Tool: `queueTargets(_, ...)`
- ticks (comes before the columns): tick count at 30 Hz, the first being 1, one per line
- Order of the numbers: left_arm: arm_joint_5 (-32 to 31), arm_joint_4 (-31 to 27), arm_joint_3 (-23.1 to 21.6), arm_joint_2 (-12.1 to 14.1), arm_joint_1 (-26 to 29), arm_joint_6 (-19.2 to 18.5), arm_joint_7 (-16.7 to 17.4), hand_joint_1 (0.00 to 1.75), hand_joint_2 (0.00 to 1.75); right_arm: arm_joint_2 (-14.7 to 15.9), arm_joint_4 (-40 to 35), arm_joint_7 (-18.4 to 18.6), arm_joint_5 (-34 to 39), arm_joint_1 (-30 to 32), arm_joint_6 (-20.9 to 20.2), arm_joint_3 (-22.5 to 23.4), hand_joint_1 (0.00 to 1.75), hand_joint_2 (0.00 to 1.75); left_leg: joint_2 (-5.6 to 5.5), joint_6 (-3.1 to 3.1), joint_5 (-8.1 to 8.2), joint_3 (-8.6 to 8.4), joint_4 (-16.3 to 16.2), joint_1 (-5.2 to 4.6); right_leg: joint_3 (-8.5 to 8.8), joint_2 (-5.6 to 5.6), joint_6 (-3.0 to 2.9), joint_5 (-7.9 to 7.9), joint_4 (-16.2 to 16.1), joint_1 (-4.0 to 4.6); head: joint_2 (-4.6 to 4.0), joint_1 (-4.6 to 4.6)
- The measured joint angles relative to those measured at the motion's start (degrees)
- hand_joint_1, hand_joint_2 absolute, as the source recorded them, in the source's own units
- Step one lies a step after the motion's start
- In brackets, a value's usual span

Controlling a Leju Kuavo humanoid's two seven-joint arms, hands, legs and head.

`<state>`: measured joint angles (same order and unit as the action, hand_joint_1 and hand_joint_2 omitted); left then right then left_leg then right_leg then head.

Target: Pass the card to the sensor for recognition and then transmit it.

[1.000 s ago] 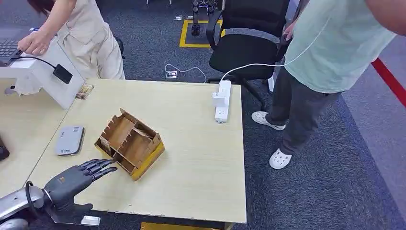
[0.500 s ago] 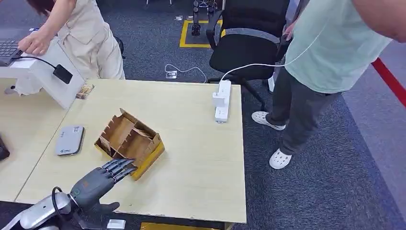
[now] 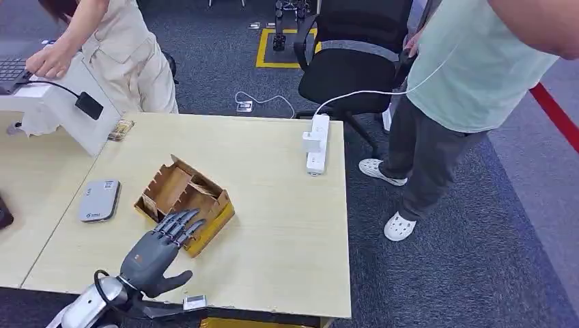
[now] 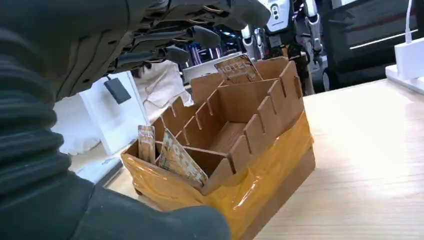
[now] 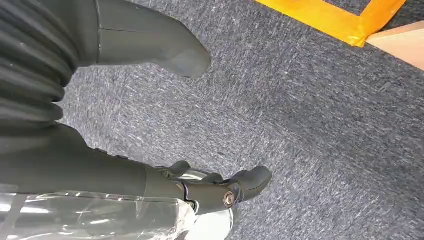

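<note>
Three brown printed cards stand in a slotted cardboard box [image 4: 235, 145] whose base is wrapped in yellow tape. Two cards [image 4: 146, 143] sit in the compartment nearest the left hand [image 3: 158, 251]: one upright against the wall, the other [image 4: 180, 158] leaning tilted beside it. The third card [image 4: 238, 67] stands at the box's far end, beyond the fingertips [image 3: 184, 220], which reach over the near edge. The sensor [image 3: 100, 199], a flat grey pad, lies on the table [image 3: 280, 225] to the hand's left, apart from the box.

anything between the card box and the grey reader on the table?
Nothing: in the head view, bare tabletop separates the cardboard box from the grey reader.
</note>
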<state>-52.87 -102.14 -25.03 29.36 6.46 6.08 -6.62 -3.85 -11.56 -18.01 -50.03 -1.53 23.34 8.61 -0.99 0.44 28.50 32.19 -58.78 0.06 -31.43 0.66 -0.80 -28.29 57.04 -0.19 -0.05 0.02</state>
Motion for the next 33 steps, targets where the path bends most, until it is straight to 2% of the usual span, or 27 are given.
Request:
queueTargets(5,-0.4,0.5,0.6,-1.0,-0.1,0.2,0.2,0.0,1.75,0.0,0.0,0.0,0.0,0.0,0.0,0.0,0.0,1.75,0.0,0.0,0.0,0.0,0.0,0.0,-0.01,0.0,0.0,0.0,0.0,0.01,0.0,-0.02)
queueTargets(16,-7.3,3.7,3.0,-3.6,-0.6,1.9,4.4,0.0,1.75,0.0,0.0,-0.2,-0.2,0.2,0.1,0.4,0.0,1.75,0.0,0.0,0.0,0.01,0.0,0.01,-0.01,0.0,0.0,0.0,0.0,0.0,0.0,0.02)
queueTargets(33,-8.9,7.3,5.0,-5.1,-1.4,2.2,5.2,0.0,1.75,0.0,0.0,-0.7,-0.5,0.3,0.1,0.8,0.0,1.75,0.0,0.0,0.0,0.0,0.0,0.01,-0.01,0.0,0.0,0.0,0.0,0.01,0.0,0.0)
